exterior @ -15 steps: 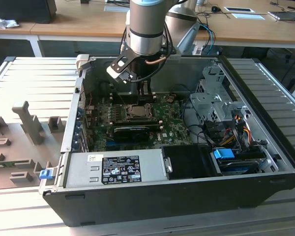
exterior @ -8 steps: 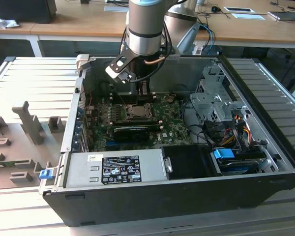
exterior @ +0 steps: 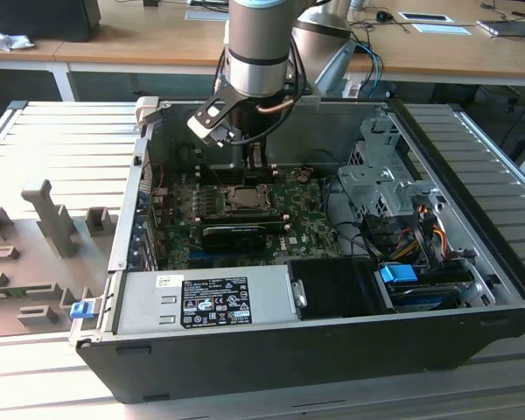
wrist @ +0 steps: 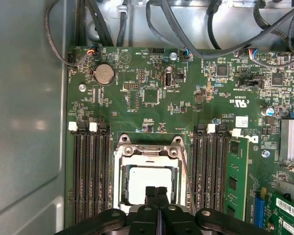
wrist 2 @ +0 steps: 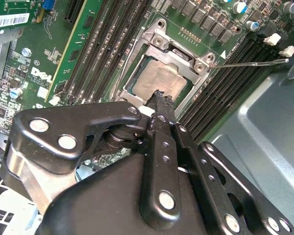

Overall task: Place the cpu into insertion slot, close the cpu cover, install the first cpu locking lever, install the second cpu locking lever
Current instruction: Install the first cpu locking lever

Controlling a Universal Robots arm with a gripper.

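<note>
Holding nothing, the end effector [wrist: 156, 189], fingers together, hovers above the seated cpu [wrist: 141, 180]

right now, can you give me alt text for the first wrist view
The gripper, its black fingers shut together, is poised over the silvery cpu, which is framed by the silver cpu cover lying flat around it. Black memory slots flank it on a green motherboard, with dark cables beyond.

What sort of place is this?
Probably a robotics lab: an arm over an open PC case on a slatted metal table, with cluttered wooden desks behind.
</note>
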